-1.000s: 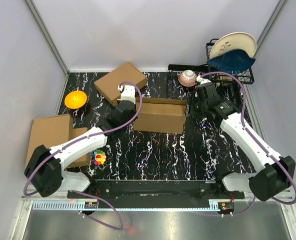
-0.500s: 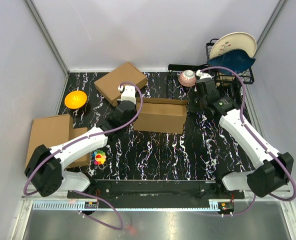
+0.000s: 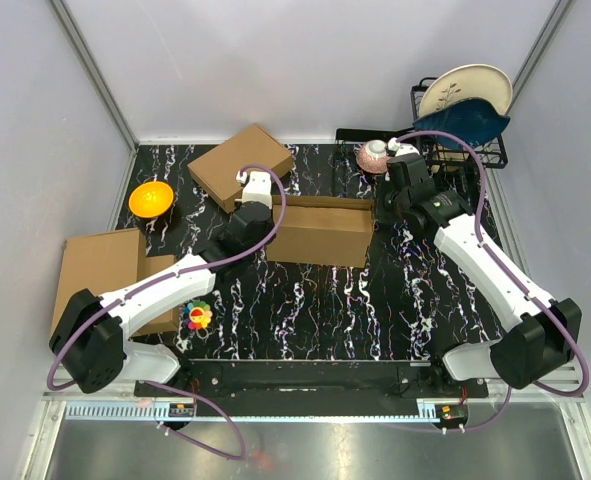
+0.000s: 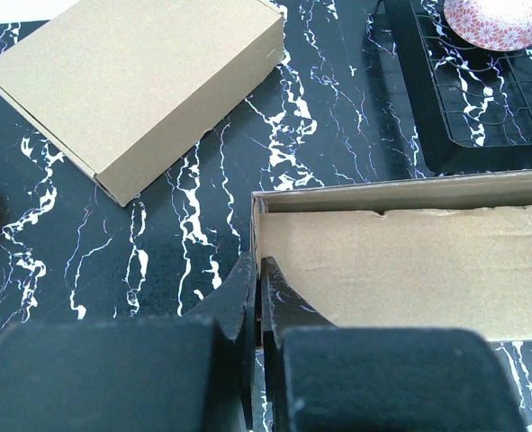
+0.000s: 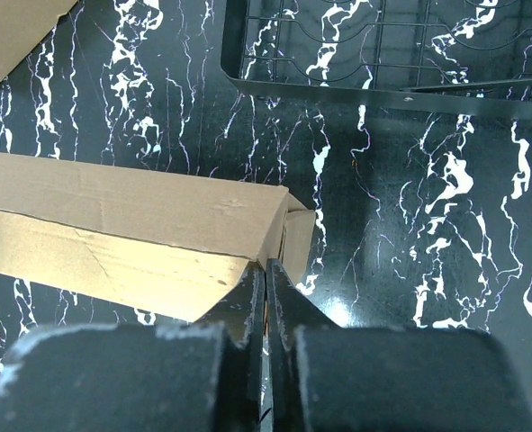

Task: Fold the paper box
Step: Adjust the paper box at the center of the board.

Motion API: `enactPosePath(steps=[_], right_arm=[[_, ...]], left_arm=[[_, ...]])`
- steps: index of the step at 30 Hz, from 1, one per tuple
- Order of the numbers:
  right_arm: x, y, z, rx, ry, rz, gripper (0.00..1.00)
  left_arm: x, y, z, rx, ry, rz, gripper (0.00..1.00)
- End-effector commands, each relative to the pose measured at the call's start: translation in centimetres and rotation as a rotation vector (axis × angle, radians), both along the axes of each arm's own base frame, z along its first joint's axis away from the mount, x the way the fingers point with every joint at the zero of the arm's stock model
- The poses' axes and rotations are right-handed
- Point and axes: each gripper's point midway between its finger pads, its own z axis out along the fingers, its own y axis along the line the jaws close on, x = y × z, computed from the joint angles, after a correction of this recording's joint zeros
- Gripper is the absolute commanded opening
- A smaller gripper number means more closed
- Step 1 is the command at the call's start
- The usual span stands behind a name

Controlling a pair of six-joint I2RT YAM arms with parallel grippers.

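The paper box lies mid-table as a long brown cardboard trough with raised walls. My left gripper sits at its left end. In the left wrist view that gripper is shut, and the box's thin left end wall runs straight into the seam between the fingertips. My right gripper is at the opposite end. In the right wrist view it is shut where the box's right corner and a small end flap meet.
A compact closed cardboard box lies behind the left gripper. A tan slab lies at the left edge. An orange bowl, a pink bowl, a black dish rack with plates and a coloured toy surround the work area.
The right gripper's jaws closed at the box's right end, and its wrist shifted slightly toward the far side. The left arm and the box stayed put.
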Motion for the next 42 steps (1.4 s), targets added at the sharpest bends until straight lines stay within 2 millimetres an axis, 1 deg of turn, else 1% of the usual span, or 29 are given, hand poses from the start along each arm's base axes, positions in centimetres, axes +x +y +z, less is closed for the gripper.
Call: enactPosePath(steps=[1,4,5,7,8,18,19,23,25,27,29,30,31,33,34,36,37,39,40,42], right_arm=[[0.2,0.1,0.9,0.015,-0.046,-0.003,0.0],[-0.6,0.0,-0.6,0.019,-0.016,-0.003,0.0],[-1.1,-0.2,-1.6,0.013,0.003,-0.005,0.0],[-1.6,-0.2,-2.5,0.02,0.02,-0.005,0.0],[-2.0,-0.5,-3.3,0.016,0.034,-0.01,0.0],[-4.0,-0.7,-6.6,0.033,0.112,-0.016,0.0],[-4.4,-0.6,-7.4,0.035,0.132,-0.01,0.0],[-5.5,-0.7,-9.0,0.04,0.179,-0.009,0.0],[-5.8,-1.0,-9.4,0.034,0.19,-0.019,0.0],[-6.0,-1.1,-9.0,0.041,0.178,-0.026,0.0],[-6.0,-1.3,-8.3,0.045,0.162,-0.035,0.09],[-6.1,-1.3,-8.0,0.046,0.16,-0.033,0.24],[-6.0,-1.3,-7.1,0.056,0.14,-0.036,0.3],[-6.0,-1.4,-6.2,0.06,0.123,-0.041,0.43],[-5.9,-1.5,-5.1,0.066,0.098,-0.043,0.46],[-5.9,-1.7,-4.1,0.064,0.08,-0.042,0.53],[-5.7,-1.6,-2.9,0.077,0.054,-0.042,0.54],[-5.6,-1.7,-1.6,0.078,0.03,-0.04,0.55],[-5.5,-1.8,-0.3,0.089,0.0,-0.042,0.55],[-5.4,-2.0,0.7,0.085,-0.026,-0.046,0.57]], left_arm=[[-3.7,1.2,-7.8,0.185,0.252,-0.06,0.0],[-3.8,1.2,-8.1,0.18,0.262,-0.056,0.0],[-3.9,1.2,-8.3,0.174,0.265,-0.05,0.0],[-4.0,1.2,-8.5,0.169,0.271,-0.051,0.0],[-4.0,1.2,-8.6,0.166,0.274,-0.048,0.0],[-4.5,1.4,-9.4,0.157,0.287,-0.033,0.0],[-4.7,1.4,-9.7,0.155,0.291,-0.03,0.0],[-5.2,1.6,-10.6,0.155,0.304,-0.02,0.0],[-5.3,1.7,-11.0,0.161,0.305,-0.009,0.0],[-5.4,1.8,-11.2,0.165,0.304,-0.002,0.0],[-5.4,2.0,-11.3,0.174,0.298,0.005,0.0],[-5.5,2.0,-11.4,0.179,0.298,0.006,0.0],[-5.5,2.0,-11.3,0.182,0.295,0.008,0.0],[-5.5,2.0,-11.3,0.188,0.291,0.012,0.0],[-5.5,1.9,-11.2,0.19,0.289,0.009,0.0],[-5.5,2.0,-11.3,0.199,0.288,0.012,0.0],[-5.5,2.0,-11.3,0.203,0.288,0.013,0.0],[-5.4,2.0,-11.2,0.207,0.285,0.015,0.0],[-5.4,2.0,-11.3,0.211,0.283,0.015,0.0],[-5.5,2.1,-11.3,0.218,0.281,0.019,0.0]])
